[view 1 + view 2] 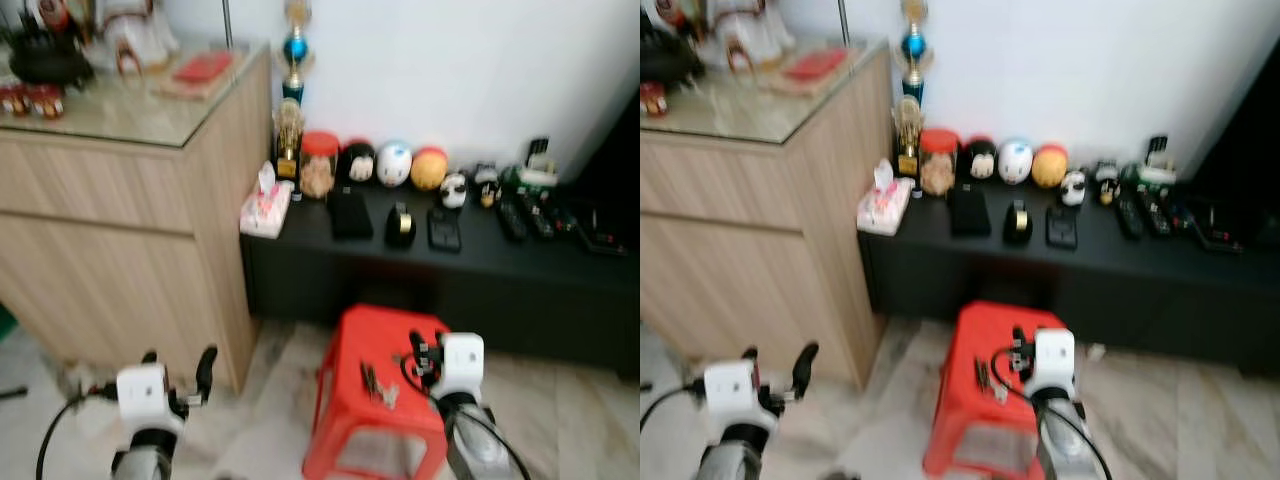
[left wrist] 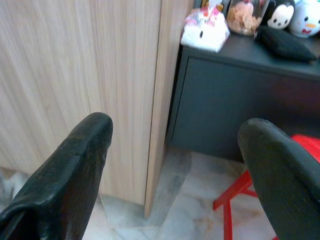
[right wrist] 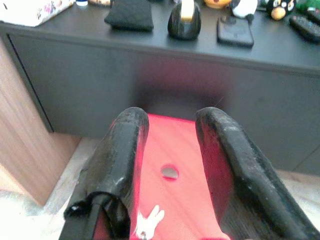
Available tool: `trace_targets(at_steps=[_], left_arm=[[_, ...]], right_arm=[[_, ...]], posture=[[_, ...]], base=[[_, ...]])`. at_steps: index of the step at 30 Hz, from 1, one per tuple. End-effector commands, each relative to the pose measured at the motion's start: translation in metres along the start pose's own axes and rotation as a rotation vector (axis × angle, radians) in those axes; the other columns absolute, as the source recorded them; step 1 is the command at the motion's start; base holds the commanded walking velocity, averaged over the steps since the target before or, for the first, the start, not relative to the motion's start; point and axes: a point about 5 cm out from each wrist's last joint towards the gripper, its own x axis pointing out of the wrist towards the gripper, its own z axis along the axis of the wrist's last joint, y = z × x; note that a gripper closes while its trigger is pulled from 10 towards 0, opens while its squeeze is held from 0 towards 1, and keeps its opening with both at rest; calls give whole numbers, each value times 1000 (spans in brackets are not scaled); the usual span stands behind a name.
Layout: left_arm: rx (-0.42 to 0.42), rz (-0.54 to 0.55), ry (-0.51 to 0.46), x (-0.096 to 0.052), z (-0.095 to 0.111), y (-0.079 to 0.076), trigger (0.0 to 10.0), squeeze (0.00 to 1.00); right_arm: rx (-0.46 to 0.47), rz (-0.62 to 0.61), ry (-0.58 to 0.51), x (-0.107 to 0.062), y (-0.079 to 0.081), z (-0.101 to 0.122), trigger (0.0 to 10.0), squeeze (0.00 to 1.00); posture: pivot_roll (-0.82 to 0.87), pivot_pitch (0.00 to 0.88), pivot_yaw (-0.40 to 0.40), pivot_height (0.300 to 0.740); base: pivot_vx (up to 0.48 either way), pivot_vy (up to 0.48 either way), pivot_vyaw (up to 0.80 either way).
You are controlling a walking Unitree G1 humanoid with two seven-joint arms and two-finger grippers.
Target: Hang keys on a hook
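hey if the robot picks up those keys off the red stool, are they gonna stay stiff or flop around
Probably floppy: the keys lie fanned in separate pieces on the red stool, so they would likely dangle from whichever part is pinched. They look small and flat, so likely light but hard to get under. The stool's top looks smooth; a push from the right gripper may slide them.

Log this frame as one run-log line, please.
keys on red stool | right gripper open above stool | left gripper open, idle by wooden cabinet

Keys (image 1: 378,386) on stool (image 1: 345,435), before bench (image 1: 560,290)
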Motion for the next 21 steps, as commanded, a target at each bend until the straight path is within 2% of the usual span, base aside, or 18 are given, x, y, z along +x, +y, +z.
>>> trace_targets(at_steps=[1, 21], left_arm=[[-11, -6, -7, 2, 3, -1, 10000, 0], [-29, -60, 20, 5, 3, -10, 10000, 0]], right_arm=[[10, 7, -6, 2, 0, 3, 10000, 0], [48, 25, 6, 5, 2, 3, 10000, 0]], posture=[[45, 8, -86, 642], [47, 14, -83, 642]], base=[[0, 0, 0], [0, 0, 0]])
